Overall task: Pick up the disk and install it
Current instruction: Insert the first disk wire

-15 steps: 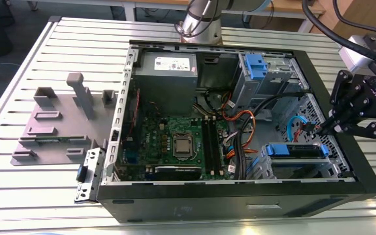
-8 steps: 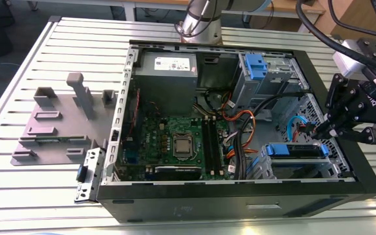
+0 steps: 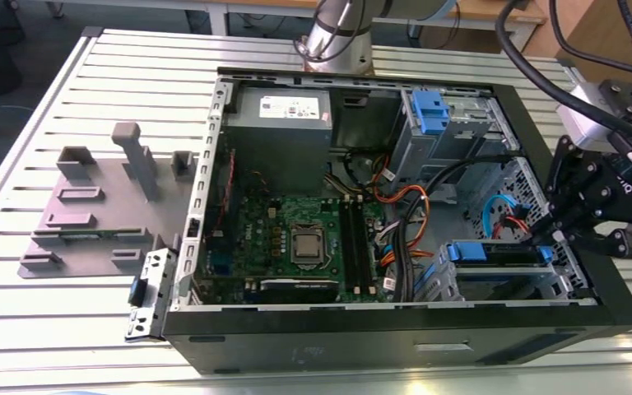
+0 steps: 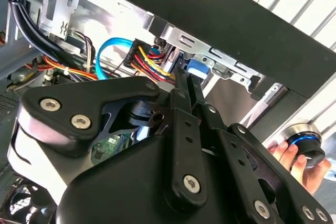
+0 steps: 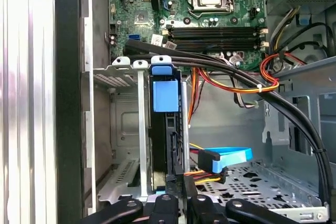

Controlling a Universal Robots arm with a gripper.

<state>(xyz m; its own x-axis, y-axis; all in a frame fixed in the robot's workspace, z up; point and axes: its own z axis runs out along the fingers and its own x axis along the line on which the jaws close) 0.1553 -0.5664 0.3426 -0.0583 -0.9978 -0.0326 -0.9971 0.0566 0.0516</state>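
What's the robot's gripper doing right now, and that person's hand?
Gripper: fingers look shut, at the end of the disk in its bay; a grip on it cannot be told.
Person's hand: holding a round black knob.

1. In the exterior view the arm (image 3: 336, 33) stands as a silvery column at the far edge.
2. Its pale wrist (image 3: 599, 111) hangs at the exterior view's right.
3. The black gripper (image 3: 545, 239) tilts down toward the exterior view's left.
4. In both wrist views the gripper (image 4: 188, 77) (image 5: 178, 198) has its jaws drawn close together, almost no gap.
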